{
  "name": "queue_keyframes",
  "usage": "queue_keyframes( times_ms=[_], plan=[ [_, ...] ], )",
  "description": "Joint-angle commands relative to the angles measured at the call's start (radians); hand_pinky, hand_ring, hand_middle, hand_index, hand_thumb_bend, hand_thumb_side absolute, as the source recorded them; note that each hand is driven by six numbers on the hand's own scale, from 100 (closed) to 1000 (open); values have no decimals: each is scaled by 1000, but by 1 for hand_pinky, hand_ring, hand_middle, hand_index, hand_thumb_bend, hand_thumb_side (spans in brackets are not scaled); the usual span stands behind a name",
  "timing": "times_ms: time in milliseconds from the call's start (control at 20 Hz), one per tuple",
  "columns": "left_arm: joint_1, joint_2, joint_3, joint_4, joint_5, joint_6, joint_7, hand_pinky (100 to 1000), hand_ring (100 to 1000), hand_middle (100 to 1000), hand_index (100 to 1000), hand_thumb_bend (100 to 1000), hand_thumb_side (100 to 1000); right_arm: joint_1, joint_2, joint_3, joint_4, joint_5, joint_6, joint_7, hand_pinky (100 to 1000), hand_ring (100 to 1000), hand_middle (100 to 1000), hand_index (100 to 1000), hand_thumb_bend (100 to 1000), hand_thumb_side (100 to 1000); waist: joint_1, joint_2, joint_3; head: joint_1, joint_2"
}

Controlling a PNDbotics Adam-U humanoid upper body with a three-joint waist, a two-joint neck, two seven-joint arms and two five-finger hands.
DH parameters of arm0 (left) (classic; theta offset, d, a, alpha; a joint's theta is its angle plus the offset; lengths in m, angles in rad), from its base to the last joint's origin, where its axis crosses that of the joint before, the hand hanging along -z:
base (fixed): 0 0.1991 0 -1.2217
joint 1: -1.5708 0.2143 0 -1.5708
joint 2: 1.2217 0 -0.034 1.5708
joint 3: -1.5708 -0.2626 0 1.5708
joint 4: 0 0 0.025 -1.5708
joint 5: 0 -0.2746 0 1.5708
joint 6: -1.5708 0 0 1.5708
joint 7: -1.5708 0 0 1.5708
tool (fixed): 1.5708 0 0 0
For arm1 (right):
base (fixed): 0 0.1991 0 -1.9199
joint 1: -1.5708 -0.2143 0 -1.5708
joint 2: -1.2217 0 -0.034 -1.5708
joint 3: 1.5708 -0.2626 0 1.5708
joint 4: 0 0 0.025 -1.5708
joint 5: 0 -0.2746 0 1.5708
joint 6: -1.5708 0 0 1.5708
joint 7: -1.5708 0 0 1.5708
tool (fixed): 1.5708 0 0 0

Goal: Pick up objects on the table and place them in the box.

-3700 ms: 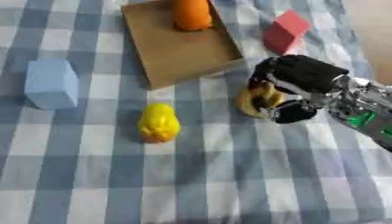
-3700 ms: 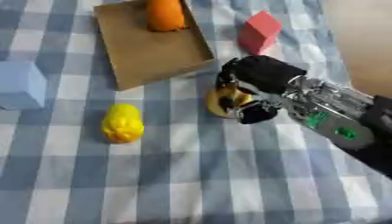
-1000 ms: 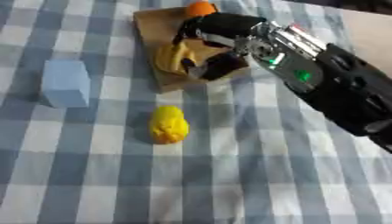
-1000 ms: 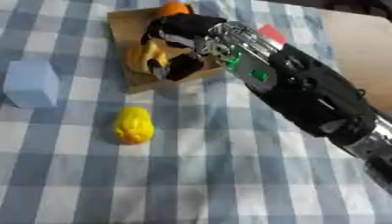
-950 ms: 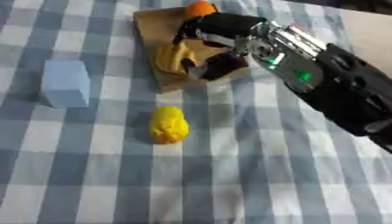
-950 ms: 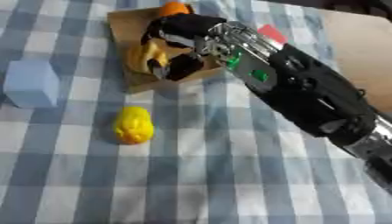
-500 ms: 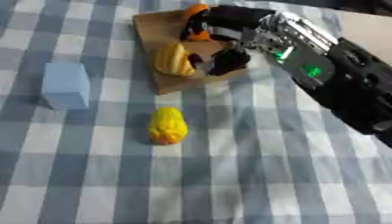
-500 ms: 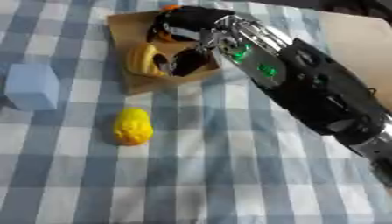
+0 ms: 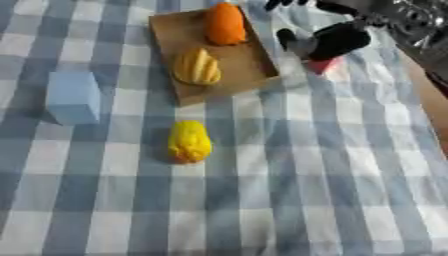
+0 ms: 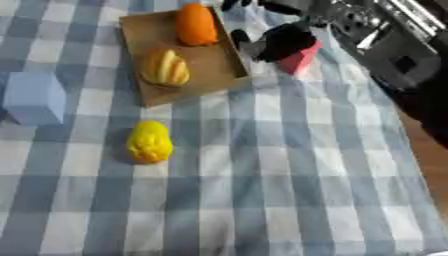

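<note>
A flat cardboard box [image 9: 171, 40] lies at the upper middle of the checked table. In it sit an orange fruit [image 9: 225, 23] at the far end and a yellow ridged piece [image 9: 198, 67] in the middle. A yellow lumpy fruit [image 9: 189, 141] rests on the cloth below the box. A pale blue block [image 9: 73, 96] stands at the left. A red block [image 10: 297, 58] sits right of the box, partly hidden by my right hand [image 10: 278, 39]. That hand hangs open just right of the box rim, holding nothing. The left hand shows in no view.
The blue and white checked cloth [image 9: 262, 200] covers most of the table. My right arm [image 10: 394, 45] fills the upper right corner. A brown strip shows along the right edge.
My right hand carried the yellow ridged piece from the cloth to the box, let it go there, and has pulled back up and right toward the red block.
</note>
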Motion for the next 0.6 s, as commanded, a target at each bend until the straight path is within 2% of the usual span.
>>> queue_keyframes(
  times_ms=[50, 250, 600],
  plan=[
    [1, 29, 16, -10, -7, -4, 8, 855, 730, 735, 833, 337, 604, 16, -67, -53, 4, 6, -17, -6, 806, 858, 849, 865, 100, 411, 11, -22, -1, 0, -8],
    [4, 27, 17, -10, -11, -5, 11, 855, 730, 735, 833, 337, 604, 43, -79, -71, 51, 44, -27, -5, 817, 878, 871, 884, 100, 367, 18, -16, -4, -9, -19],
    [3, 24, 14, -10, -11, -2, 10, 855, 729, 735, 832, 336, 605, 17, -57, -57, 142, 90, -37, 11, 827, 889, 880, 897, 100, 398, 26, -6, -1, -19, -46]
  ],
)
